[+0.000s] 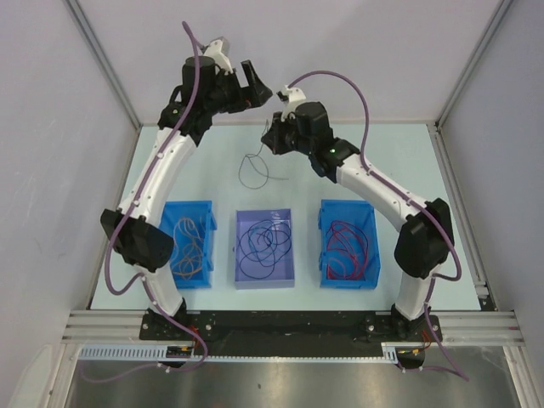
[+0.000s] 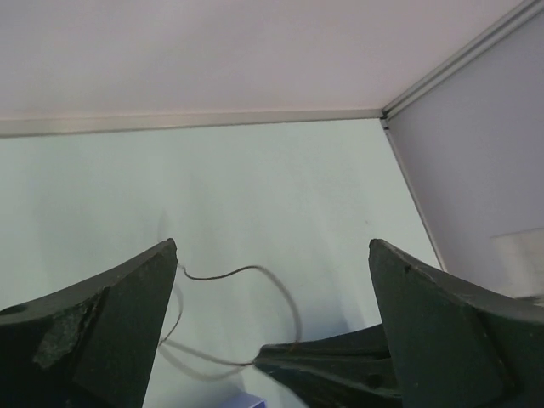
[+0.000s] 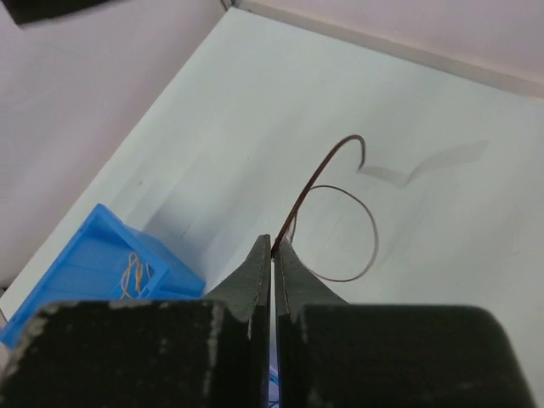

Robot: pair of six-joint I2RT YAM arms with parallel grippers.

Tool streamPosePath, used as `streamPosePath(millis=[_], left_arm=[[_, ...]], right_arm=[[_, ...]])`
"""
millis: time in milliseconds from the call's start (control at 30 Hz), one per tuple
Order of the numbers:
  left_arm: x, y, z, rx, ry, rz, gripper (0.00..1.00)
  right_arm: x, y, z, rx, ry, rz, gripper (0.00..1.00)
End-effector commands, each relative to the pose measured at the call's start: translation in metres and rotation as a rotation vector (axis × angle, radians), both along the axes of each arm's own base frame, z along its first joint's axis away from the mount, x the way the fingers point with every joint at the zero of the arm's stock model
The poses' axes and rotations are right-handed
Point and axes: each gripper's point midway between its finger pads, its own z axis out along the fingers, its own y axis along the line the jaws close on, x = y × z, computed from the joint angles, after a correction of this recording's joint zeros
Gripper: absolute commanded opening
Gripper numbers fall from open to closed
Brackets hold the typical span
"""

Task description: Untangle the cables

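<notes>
the right gripper point(image 3: 274, 248) is pinching a thin dark cable point(image 3: 316, 172) between fully closed fingers; the left gripper point(image 2: 272, 246) is gaping wide, holding nothing.

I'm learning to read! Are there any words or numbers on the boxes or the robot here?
None can be read.
The left blue bin, purple bin and right blue bin are plain.
Tiny marks by the left arm's base and right arm's base are too small to read.
</notes>
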Motion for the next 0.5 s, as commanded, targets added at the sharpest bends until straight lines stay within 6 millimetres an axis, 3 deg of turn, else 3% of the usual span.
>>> streamPosePath(millis=[0,133,167,200,233,267,333,367,433,467], left_arm=[[-0.026,0.038,0.019,0.046,-0.021,0.103,1.0],[-0.048,0.067,-0.001,0.086,0.006,0.163,1.0],[-0.053,0.074,-0.023,0.11,0.049,0.173,1.0],[-0.065,0.083,-0.017,0.117,0.025,0.183,1.0],[-0.071,0.087,-0.021,0.126,0.029,0.19,1.0],[-0.076,0.095,-0.04,0.15,0.06,0.203,1.0],[-0.092,0.106,-0.037,0.177,0.03,0.215,1.0],[-0.099,0.111,-0.053,0.201,0.054,0.222,1.0],[-0.111,0.125,-0.05,0.229,0.023,0.266,1.0],[-0.115,0.13,-0.063,0.249,0.043,0.277,1.0]], right_arm=[[-0.019,-0.015,0.106,0.112,-0.192,-0.004,0.0],[-0.035,-0.023,0.146,0.154,-0.248,0.011,0.0],[-0.039,-0.024,0.149,0.153,-0.249,0.021,0.0],[-0.042,-0.024,0.153,0.156,-0.253,0.024,0.0],[-0.047,-0.024,0.158,0.159,-0.261,0.033,0.0],[-0.054,-0.026,0.167,0.167,-0.273,0.038,0.0],[-0.062,-0.027,0.173,0.168,-0.279,0.047,0.0],[-0.069,-0.029,0.182,0.178,-0.291,0.051,0.0],[-0.076,-0.029,0.187,0.179,-0.297,0.061,0.0],[-0.084,-0.029,0.194,0.187,-0.309,0.07,0.0]])
